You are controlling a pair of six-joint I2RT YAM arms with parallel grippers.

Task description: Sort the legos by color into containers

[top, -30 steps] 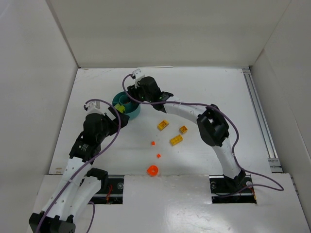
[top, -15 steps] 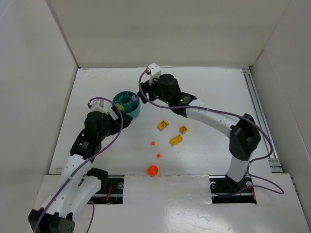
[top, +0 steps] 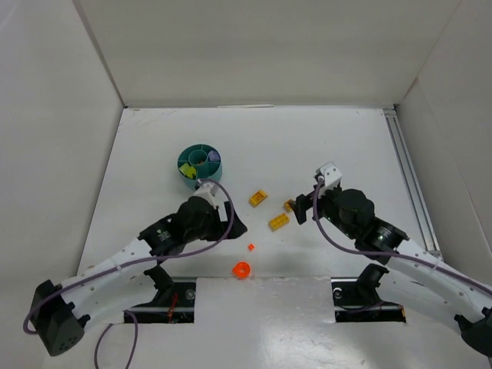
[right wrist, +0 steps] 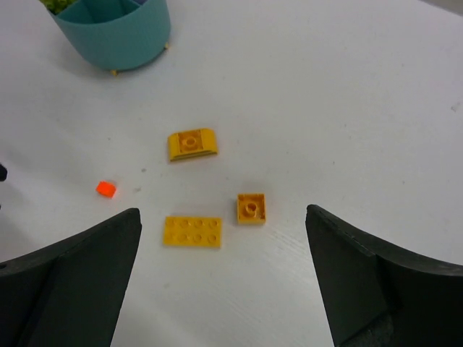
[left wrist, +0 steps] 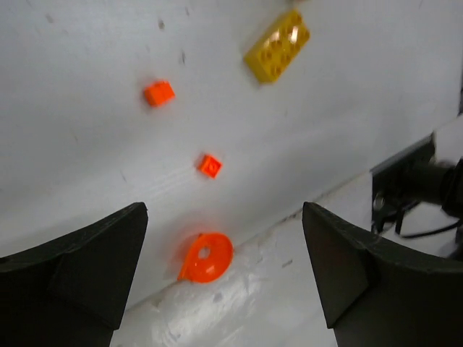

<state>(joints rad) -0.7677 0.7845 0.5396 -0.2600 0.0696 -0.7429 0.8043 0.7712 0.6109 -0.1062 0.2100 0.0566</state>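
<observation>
The teal dish (top: 199,164) stands at the back left with green, yellow and purple legos in its containers. Three orange-yellow legos lie loose on the table: a curved one (right wrist: 192,144), a small square one (right wrist: 251,208) and a flat plate (right wrist: 192,231). My right gripper (right wrist: 223,242) hovers open just above them, holding nothing. Two small orange-red bits (left wrist: 158,93) (left wrist: 210,165) and a round orange piece (left wrist: 206,256) lie near the front edge. My left gripper (left wrist: 224,231) hangs open over them, the round piece between and below its fingers.
White walls enclose the table on three sides. A raised white ledge (top: 254,307) runs along the front, right next to the round orange piece. A metal rail (top: 411,192) lines the right side. The right arm's base (top: 365,296) sits on the ledge.
The right arm has swung back from over the teal dish to the yellow legos, its jaws opening wide. The left arm has moved from beside the dish to above the orange bits.
</observation>
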